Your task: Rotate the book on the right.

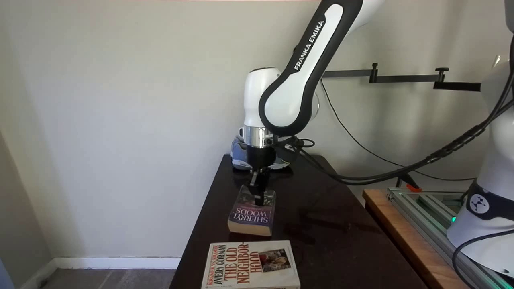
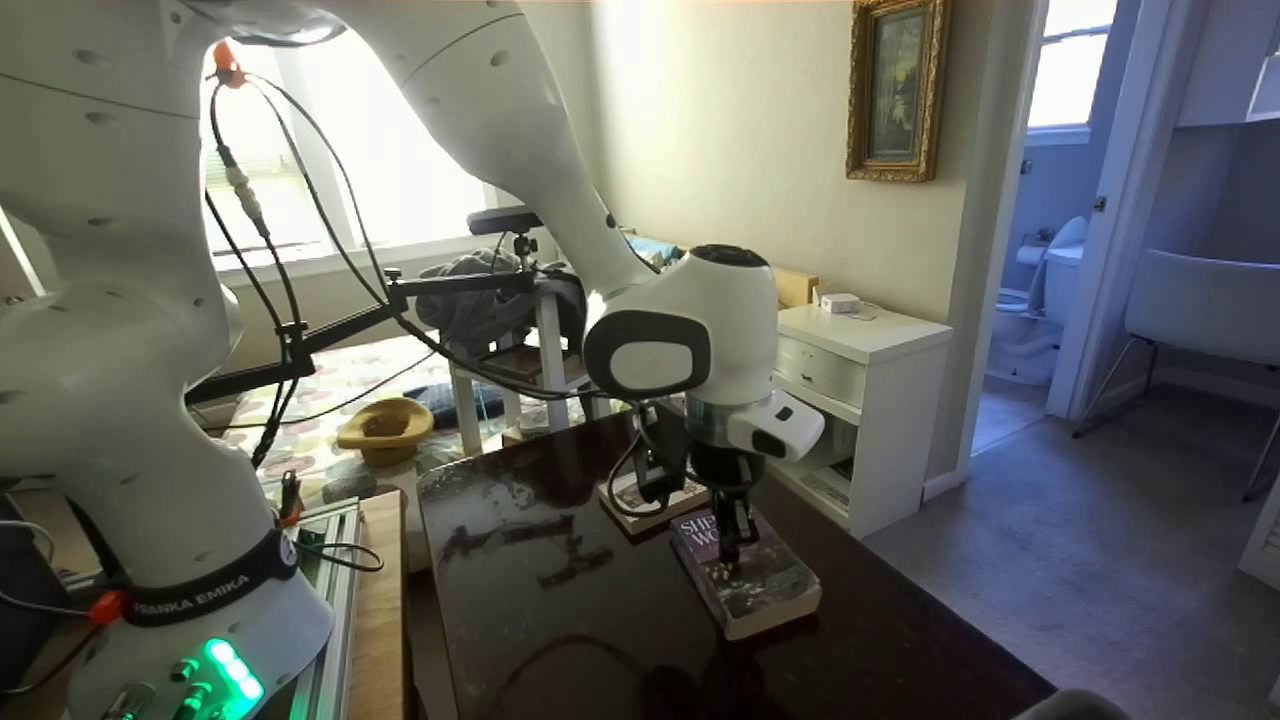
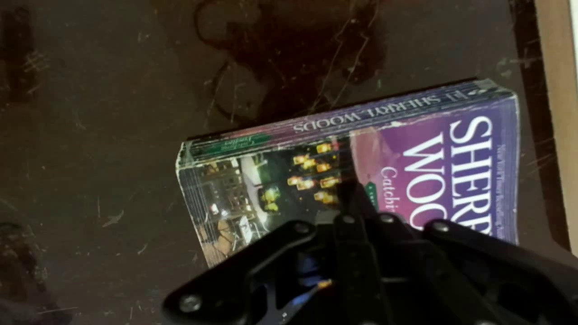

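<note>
The book is a small thick paperback with a purple and dark picture cover and pale "SHERRYL WOODS" lettering. It lies flat on the dark table in both exterior views point(image 1: 252, 216) point(image 2: 770, 590). It fills the middle of the wrist view point(image 3: 289, 176), its lower part hidden behind the gripper. My gripper point(image 1: 259, 199) points straight down over the book's cover, near its middle. It also shows in an exterior view point(image 2: 731, 550) and the wrist view point(image 3: 356, 198). Its fingers are together with nothing between them. The tips are at the cover; I cannot tell whether they press on it.
A larger cream book point(image 1: 249, 261) with a red title lies close by; it also shows in an exterior view point(image 2: 635, 500). A blue-grey shoe point(image 1: 239, 154) stands at the table's far end. A cable point(image 1: 373, 176) hangs from the wrist. The dark table's edge point(image 1: 196, 224) runs beside the books.
</note>
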Robot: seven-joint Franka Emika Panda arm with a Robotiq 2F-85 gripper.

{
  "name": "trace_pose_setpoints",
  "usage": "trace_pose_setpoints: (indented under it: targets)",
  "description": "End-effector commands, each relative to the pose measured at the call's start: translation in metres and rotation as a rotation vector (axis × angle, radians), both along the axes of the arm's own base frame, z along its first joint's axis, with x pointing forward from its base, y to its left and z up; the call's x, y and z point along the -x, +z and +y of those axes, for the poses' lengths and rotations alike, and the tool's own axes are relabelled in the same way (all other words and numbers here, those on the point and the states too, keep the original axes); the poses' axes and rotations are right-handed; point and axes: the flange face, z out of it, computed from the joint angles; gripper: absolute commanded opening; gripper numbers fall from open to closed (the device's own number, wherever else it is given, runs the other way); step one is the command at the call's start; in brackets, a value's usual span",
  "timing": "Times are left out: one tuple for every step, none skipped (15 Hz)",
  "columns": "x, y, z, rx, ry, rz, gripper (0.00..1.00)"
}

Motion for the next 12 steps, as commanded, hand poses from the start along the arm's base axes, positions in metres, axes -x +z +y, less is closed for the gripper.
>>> trace_pose_setpoints:
  targets:
    - [-0.002, -0.007, 0.008, -0.027, -0.077, 0.042, 0.0]
    - [-0.001, 0.0, 0.002, -0.005, -0.037, 0.008, 0.0]
    - [-0.001, 0.001, 0.002, -0.005, -0.039, 0.009, 0.01]
    - [-0.001, 0.001, 0.002, -0.004, -0.039, 0.009, 0.01]
    - [-0.001, 0.001, 0.002, -0.004, -0.039, 0.009, 0.01]
    - [-0.001, 0.001, 0.002, -0.004, -0.039, 0.009, 0.01]
    - [-0.001, 0.001, 0.002, -0.004, -0.039, 0.009, 0.01]
    - [-0.001, 0.001, 0.002, -0.004, -0.039, 0.009, 0.01]
    - [-0.001, 0.001, 0.002, -0.004, -0.039, 0.009, 0.01]
    - [-0.001, 0.001, 0.002, -0.004, -0.039, 0.009, 0.0]
    - [-0.001, -0.001, -0.003, 0.019, -0.042, 0.003, 0.0]
    - [-0.001, -0.004, -0.006, 0.023, -0.073, -0.001, 0.0]
